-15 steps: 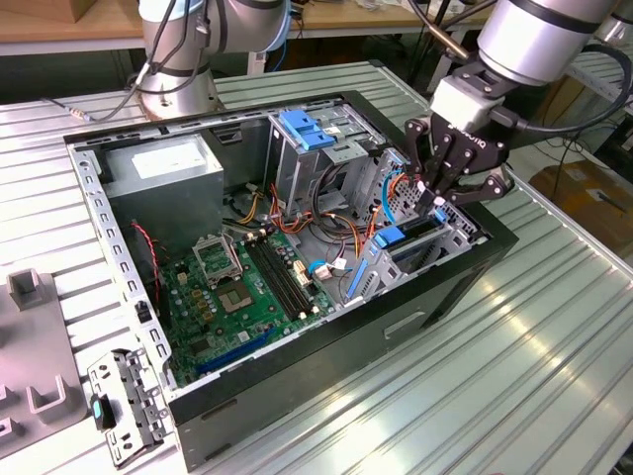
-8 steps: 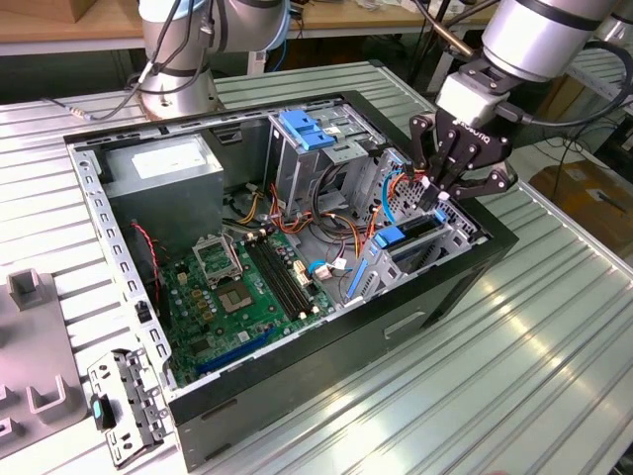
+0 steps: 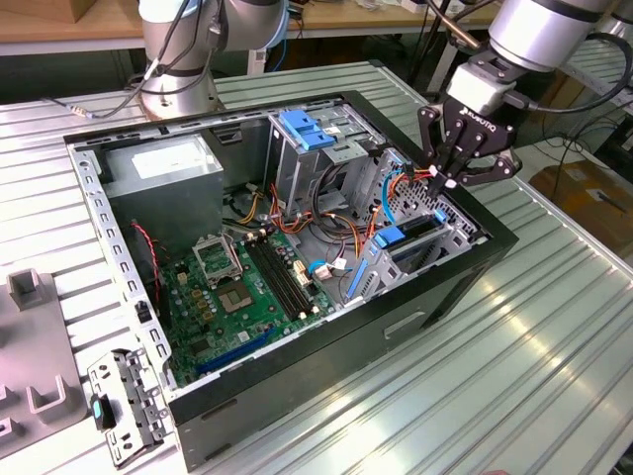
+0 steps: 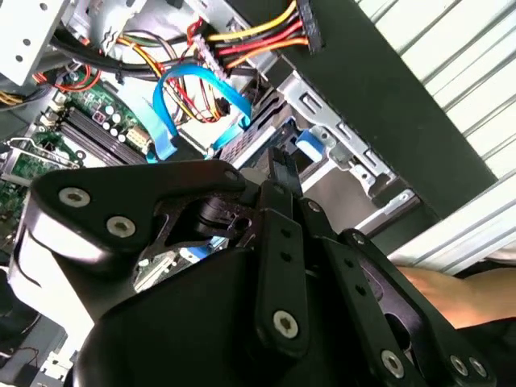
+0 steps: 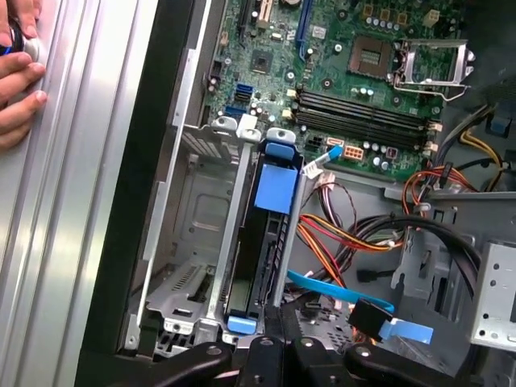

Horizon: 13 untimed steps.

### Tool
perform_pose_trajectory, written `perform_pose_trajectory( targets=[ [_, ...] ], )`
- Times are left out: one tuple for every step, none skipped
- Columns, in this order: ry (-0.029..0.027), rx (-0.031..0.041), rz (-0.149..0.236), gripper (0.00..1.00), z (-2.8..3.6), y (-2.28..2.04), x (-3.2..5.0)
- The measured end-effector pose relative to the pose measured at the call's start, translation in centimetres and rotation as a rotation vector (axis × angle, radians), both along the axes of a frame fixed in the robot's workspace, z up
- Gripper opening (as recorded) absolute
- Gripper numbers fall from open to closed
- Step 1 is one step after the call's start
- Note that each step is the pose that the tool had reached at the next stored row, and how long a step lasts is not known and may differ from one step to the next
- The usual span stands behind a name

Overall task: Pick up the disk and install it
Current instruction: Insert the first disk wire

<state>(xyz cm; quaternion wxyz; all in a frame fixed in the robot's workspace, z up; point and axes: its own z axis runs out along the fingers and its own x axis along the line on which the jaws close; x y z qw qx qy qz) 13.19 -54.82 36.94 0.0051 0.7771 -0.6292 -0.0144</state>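
The disk (image 5: 272,230) sits in its bay at centre frame, so installing looks nearly done. The gripper (image 5: 279,348), fingers pinched together and empty, hovers at the disk's lower end. Final seating calls for a straight push.

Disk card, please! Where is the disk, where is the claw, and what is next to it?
disk: on its edge in a slot of the grey bay
bay: in a corner of the open case
claw: over one end of the disk
beside the disk: light-blue cable
outside the case: a hand on the table
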Motion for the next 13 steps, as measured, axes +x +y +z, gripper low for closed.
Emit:
perform_pose_trajectory(
  targets=[
    [0.0000,0.0000,0.006,0.11,0.00,0.03,0.07],
    [0.0001,0.0000,0.022,0.11,0.01,0.04,0.13],
    [0.0003,0.0003,0.031,0.11,0.03,0.03,0.16],
    [0.0006,0.0007,0.042,0.11,0.06,0.04,0.18],
    [0.0009,0.0014,0.055,0.11,0.13,0.04,0.19],
    [0.0014,0.0028,0.066,0.11,0.18,0.04,0.21],
    [0.0017,0.0041,0.077,0.11,0.24,0.03,0.22],
    [0.0018,0.0044,0.082,0.11,0.25,0.04,0.23],
    [0.0019,0.0044,0.085,0.11,0.26,0.11,0.32],
    [0.0019,0.0042,0.087,0.11,0.27,0.19,0.44],
    [0.0019,0.0043,0.088,0.11,0.26,0.27,0.59],
    [0.0020,0.0044,0.089,0.11,0.26,0.37,0.75],
    [0.0019,0.0044,0.090,0.11,0.26,0.49,0.92]
  ],
)
